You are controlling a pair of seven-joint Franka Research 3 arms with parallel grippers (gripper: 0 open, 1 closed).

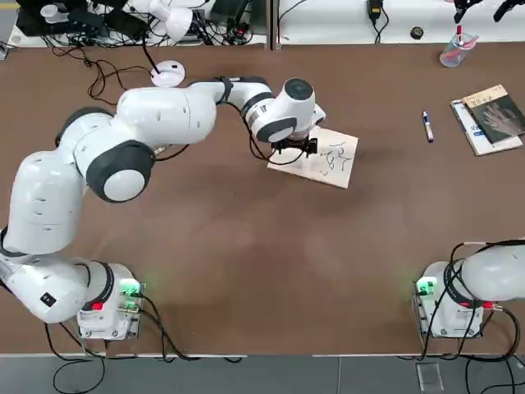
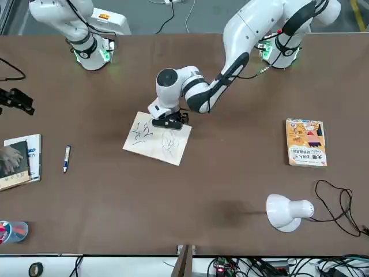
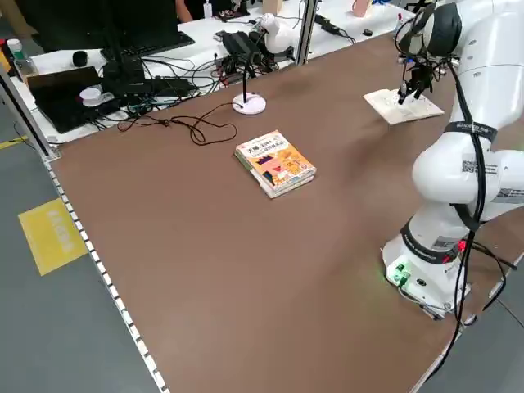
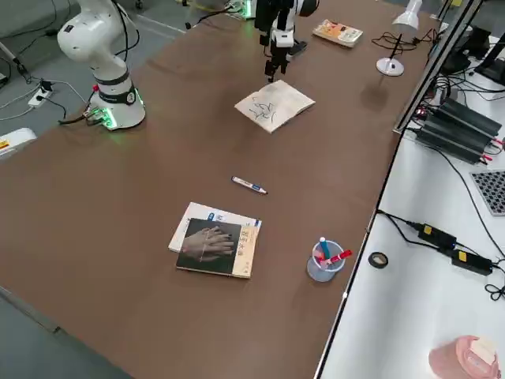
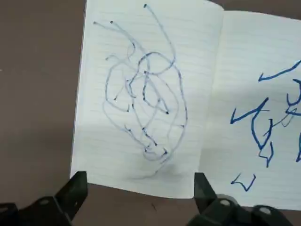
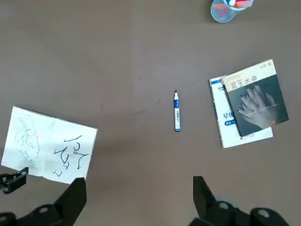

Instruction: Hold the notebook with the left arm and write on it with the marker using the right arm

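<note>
Jaws wide above notebook with blue scribbles.

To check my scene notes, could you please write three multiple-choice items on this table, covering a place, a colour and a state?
1. Where does the marker lie?
A) On the notebook
B) Between the notebook and the book with a hand on its cover
C) In the cup

2. What colour is the writing on the notebook?
A) Red
B) Green
C) Blue

3. How does the right gripper stand?
A) Open and empty
B) Shut on the marker
C) Shut on the cup

1: B; the marker lies on the bare table between notebook and book.
2: C; close up, the strokes look blue.
3: A; the right gripper has its fingers wide apart, nothing between them.
</note>
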